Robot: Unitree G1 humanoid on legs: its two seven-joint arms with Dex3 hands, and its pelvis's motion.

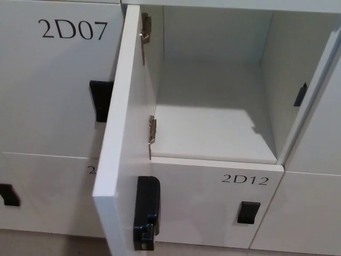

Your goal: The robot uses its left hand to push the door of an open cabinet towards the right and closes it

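Note:
A white cabinet door stands wide open, swung out toward me, hinged on its left side by two metal hinges. A black latch sits on the door's inner face near its free edge. Behind it the open compartment is white and holds nothing that I can see. A small black catch is on the compartment's right wall. Neither of my hands shows in the head view.
Shut white locker doors surround the open one: 2D07 at the left with a black handle, 2D12 below with a black handle. Another handle shows at lower left. A strip of floor runs along the bottom.

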